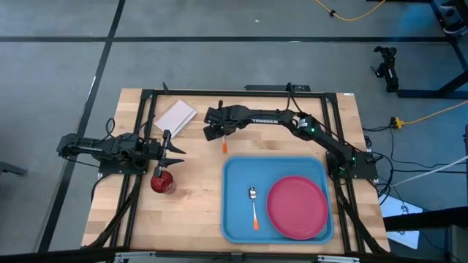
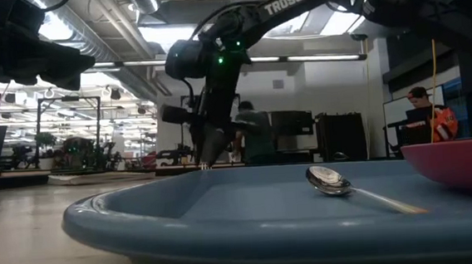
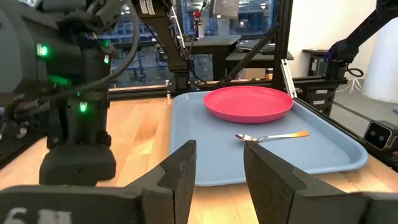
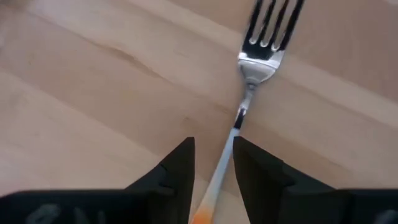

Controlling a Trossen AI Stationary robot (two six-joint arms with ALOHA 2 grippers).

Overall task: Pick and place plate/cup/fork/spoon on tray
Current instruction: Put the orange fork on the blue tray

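Metal fork sits between my right gripper's fingers, its handle running down the narrow gap on the bare wood.

Whether those fingers actually pinch the handle I cannot tell; in the high view that gripper sits just above centre, the fork's orange tip poking out below it, above the tray's upper left corner. On the tray, lower right of the frame, lie the pink plate and, beside it, the spoon. My left gripper waits with fingers apart at centre left, right above the red cup.
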